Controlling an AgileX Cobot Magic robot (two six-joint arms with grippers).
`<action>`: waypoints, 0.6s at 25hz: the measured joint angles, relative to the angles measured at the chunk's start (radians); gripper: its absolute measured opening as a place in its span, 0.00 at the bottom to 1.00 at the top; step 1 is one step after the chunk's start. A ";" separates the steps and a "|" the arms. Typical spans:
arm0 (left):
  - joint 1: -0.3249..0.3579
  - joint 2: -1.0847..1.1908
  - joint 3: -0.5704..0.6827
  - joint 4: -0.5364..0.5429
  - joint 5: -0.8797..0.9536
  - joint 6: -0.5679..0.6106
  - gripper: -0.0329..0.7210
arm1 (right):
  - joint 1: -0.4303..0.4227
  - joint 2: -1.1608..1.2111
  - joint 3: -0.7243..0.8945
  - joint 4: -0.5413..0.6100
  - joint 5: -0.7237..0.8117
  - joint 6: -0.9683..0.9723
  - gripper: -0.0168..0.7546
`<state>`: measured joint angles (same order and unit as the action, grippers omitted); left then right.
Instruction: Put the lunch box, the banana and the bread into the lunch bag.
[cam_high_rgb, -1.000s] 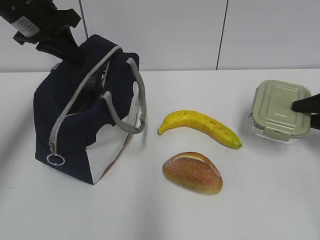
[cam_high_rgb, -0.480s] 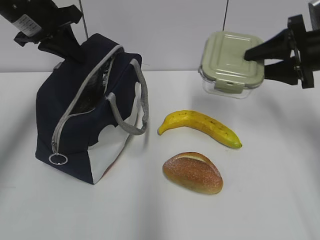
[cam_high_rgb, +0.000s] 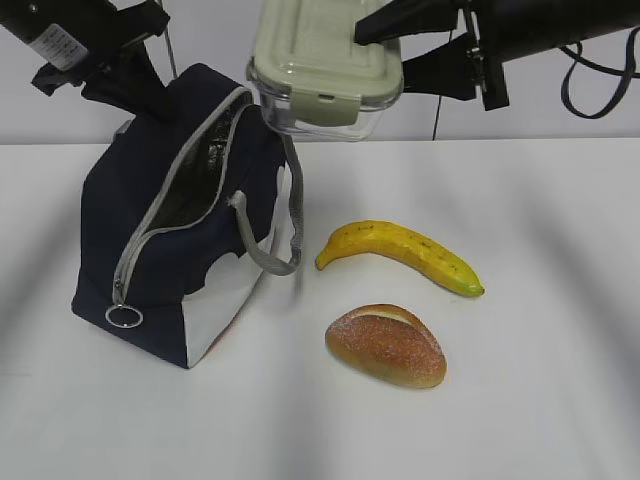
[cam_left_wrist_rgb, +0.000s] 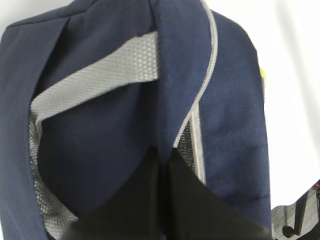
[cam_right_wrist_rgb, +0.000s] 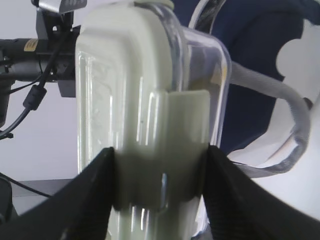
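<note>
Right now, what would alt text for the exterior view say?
A right gripper holds a green-lidded lunch box in the air beside an open navy lunch bag. A banana and bread lie on the white table.

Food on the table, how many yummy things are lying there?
2. The banana lies right of the lunch bag, and the bread sits just in front of it. More could be hidden inside the bag.
</note>
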<state>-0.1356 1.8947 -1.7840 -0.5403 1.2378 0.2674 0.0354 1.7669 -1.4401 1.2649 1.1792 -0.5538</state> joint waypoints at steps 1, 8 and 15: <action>0.000 0.000 0.000 -0.004 0.000 -0.002 0.04 | 0.018 0.000 -0.008 -0.002 0.002 0.012 0.52; 0.000 0.000 0.000 -0.017 0.000 -0.005 0.04 | 0.137 0.000 -0.014 -0.019 0.002 0.055 0.52; 0.000 0.000 0.000 -0.038 0.000 -0.008 0.04 | 0.216 0.007 -0.014 -0.044 -0.107 0.079 0.52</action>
<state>-0.1356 1.8947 -1.7840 -0.5785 1.2378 0.2599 0.2510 1.7735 -1.4540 1.2207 1.0721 -0.4749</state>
